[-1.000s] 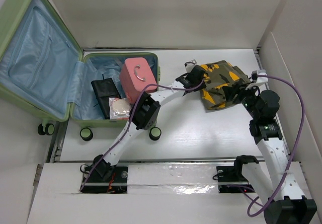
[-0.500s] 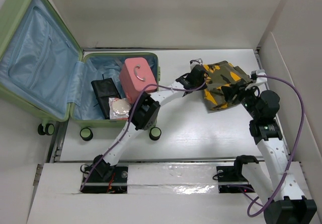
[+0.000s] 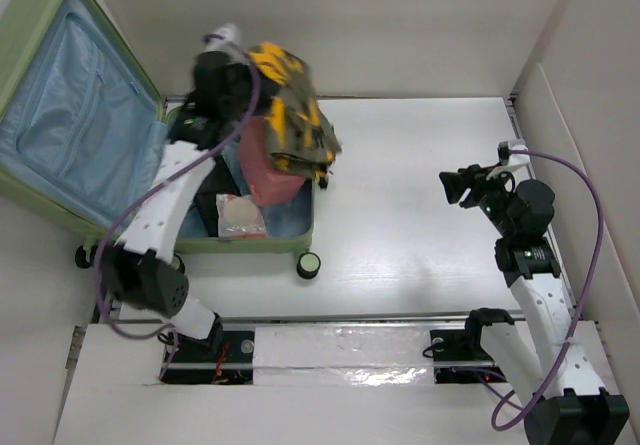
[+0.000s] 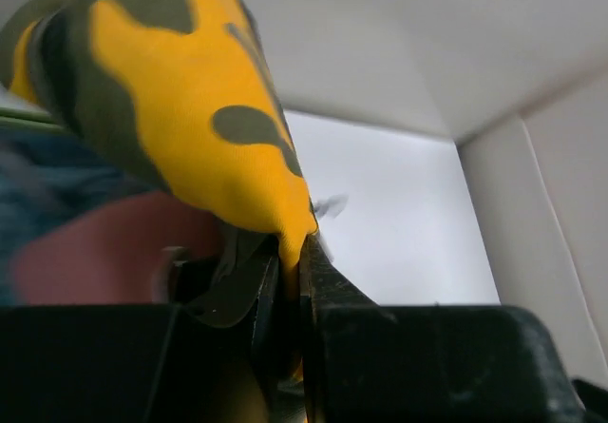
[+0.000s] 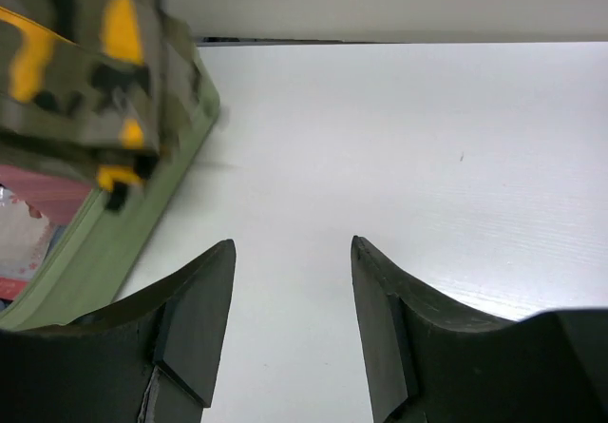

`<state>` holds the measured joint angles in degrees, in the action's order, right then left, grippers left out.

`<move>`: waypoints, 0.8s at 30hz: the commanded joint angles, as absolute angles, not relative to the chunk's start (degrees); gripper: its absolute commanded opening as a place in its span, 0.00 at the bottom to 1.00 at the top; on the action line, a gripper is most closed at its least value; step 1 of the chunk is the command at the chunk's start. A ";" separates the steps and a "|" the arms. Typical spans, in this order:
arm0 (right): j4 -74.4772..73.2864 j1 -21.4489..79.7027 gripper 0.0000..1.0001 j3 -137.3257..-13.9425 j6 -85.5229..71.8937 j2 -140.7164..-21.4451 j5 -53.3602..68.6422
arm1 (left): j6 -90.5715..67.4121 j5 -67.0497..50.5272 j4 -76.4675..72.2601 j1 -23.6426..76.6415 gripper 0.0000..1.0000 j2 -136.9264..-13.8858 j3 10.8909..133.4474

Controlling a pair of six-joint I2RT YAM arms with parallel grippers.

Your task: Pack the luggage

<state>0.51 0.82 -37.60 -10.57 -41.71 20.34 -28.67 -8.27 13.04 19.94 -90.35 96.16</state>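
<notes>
The light green luggage (image 3: 35,20) lies open at the left, lid up, blue lining showing. My left gripper (image 3: 245,65) is shut on a camouflage green-and-yellow garment (image 3: 295,115) and holds it in the air over the luggage's right part. In the left wrist view the garment (image 4: 180,90) is pinched between the jaws. The garment also shows in the right wrist view (image 5: 95,71) above the luggage's rim (image 5: 142,204). My right gripper (image 3: 452,187) is open and empty over the bare table at the right; it also shows in the right wrist view (image 5: 290,244).
Inside the luggage lie a pink box-shaped case (image 3: 268,170), a black pouch (image 3: 205,190) and a clear packet (image 3: 240,215). Black wheels (image 3: 309,263) stick out at the luggage's near side. White walls close the table at the back and right.
My left arm has swung from the table's right middle to the left and lifted the garment off the table over the luggage. My right gripper has stayed still and part open.
</notes>
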 commanded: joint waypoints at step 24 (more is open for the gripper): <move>2.81 3.60 0.58 -37.88 -9.76 -40.17 20.30 | -31.90 -22.31 1.32 -23.20 0.30 -73.39 43.69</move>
